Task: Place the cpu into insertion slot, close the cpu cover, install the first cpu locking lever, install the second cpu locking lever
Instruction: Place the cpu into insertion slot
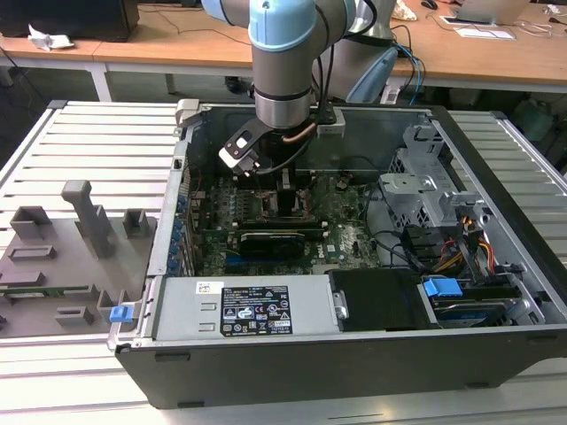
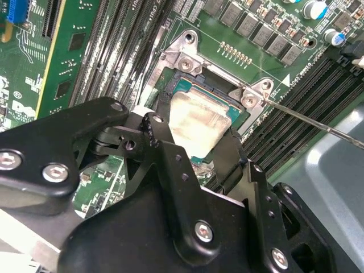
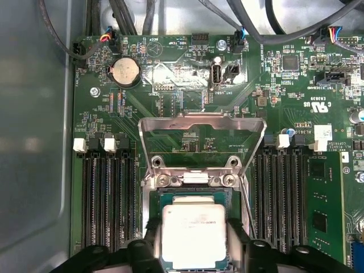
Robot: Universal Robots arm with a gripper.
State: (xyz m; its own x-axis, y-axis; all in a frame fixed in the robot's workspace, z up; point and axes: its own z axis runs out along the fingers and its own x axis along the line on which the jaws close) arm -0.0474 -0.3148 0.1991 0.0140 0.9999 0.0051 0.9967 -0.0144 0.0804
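black gripper (image 3: 194,228) open around opposite edges of silver-grey square cpu (image 3: 193,244) | cpu within black square insertion slot (image 3: 170,196) | silver window-frame cpu cover (image 3: 202,121) tilted up, open | long black memory slots (image 3: 108,199) close on both sides

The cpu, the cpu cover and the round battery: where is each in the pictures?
cpu (image 3: 193,236): first wrist view, middle of its silver face.
cpu cover (image 3: 202,121): first wrist view, the frame's bar opposite its hinge.
round battery (image 3: 124,72): first wrist view, centre of its face.
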